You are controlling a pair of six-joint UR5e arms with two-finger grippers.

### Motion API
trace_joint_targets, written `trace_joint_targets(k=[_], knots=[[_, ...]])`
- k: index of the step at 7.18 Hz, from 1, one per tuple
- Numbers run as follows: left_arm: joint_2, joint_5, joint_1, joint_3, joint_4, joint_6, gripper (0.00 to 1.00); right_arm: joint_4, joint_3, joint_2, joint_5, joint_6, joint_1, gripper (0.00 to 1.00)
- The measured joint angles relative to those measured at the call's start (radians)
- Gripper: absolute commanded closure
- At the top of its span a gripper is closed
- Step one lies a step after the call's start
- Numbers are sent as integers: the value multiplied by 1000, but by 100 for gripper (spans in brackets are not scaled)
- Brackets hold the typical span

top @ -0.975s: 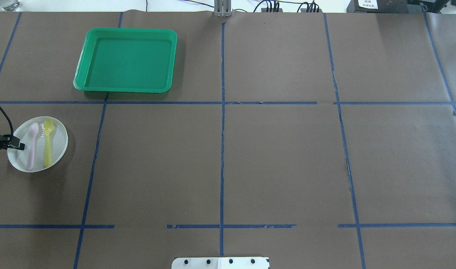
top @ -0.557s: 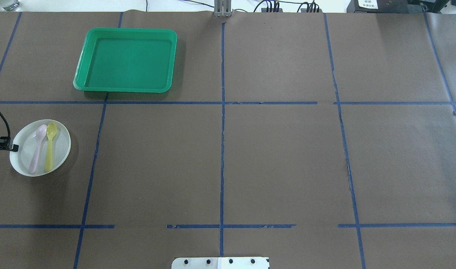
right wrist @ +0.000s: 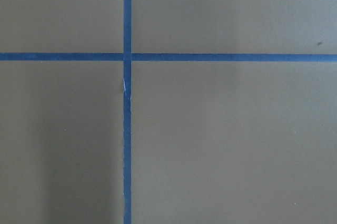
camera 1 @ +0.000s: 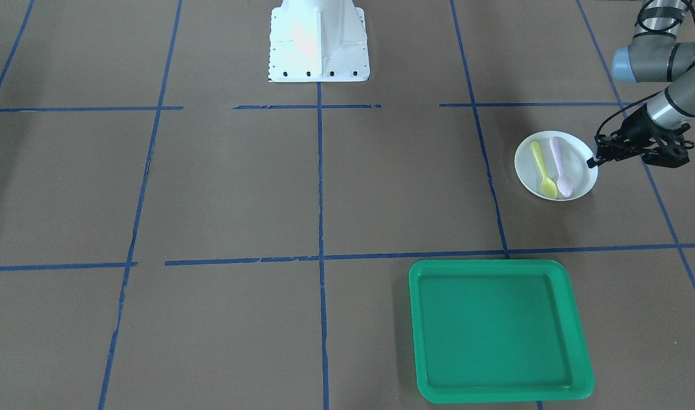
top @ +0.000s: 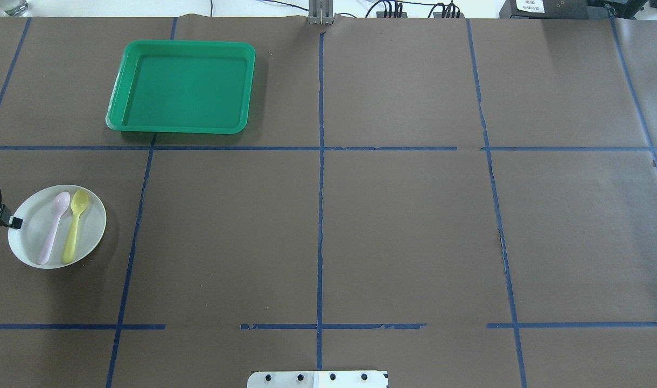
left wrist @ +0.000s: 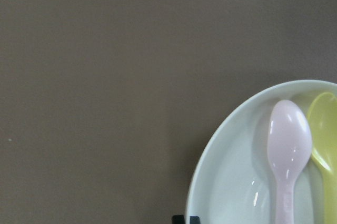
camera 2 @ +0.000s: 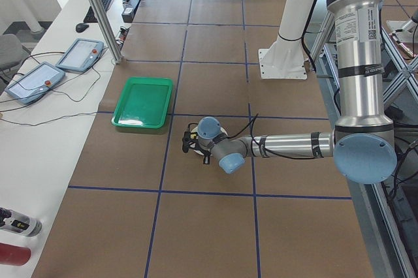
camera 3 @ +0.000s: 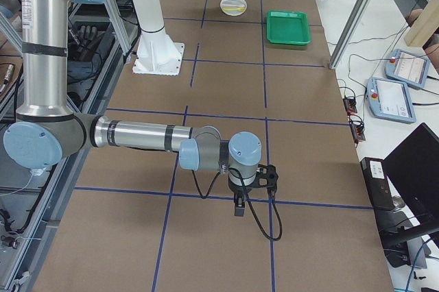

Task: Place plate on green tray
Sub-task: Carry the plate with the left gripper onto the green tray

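The plate (left wrist: 237, 182) was seen closest from the left wrist camera as a small, round, glossy white dish with a shallow raised rim, its curved edge set against the brown paper of the table (left wrist: 105, 77). Two small plastic spoons were laid in it side by side, a pink spoon (left wrist: 287, 150) and a yellow spoon (left wrist: 324, 129), bowls pointing the same way. In the overhead view the plate (top: 35, 237) was held just above the table near the left edge, with the pink spoon (top: 54, 226) and the yellow spoon (top: 74, 225) lying across its middle. The left gripper (top: 13, 222) was placed at the plate's outer rim, and its fingers appeared pinched together on that rim. In the front-facing view the same grip was shown, the left gripper (camera 1: 593, 160) meeting the edge of the plate (camera 1: 530, 171). The green tray (top: 183, 126), a large bright green rectangle with rounded corners and a raised rim, was seen farther off across a blue tape line (top: 226, 148), well apart from the plate. The right gripper (camera 3: 239, 208) was visible only in the right side view, over bare paper, and whether it was apart or together could not be told.
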Motion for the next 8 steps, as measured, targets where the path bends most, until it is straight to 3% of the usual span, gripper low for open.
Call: trace_joint_targets(k=[2,5,8], knots=[[-32,-93,-52,2,30,-6,100,0,0,0,0,0,0,0],[-261,-104,-65,5,286,-24,100,0,0,0,0,0,0,0],[-507,-91,-57,136,330,-187,100,0,0,0,0,0,0,0]])
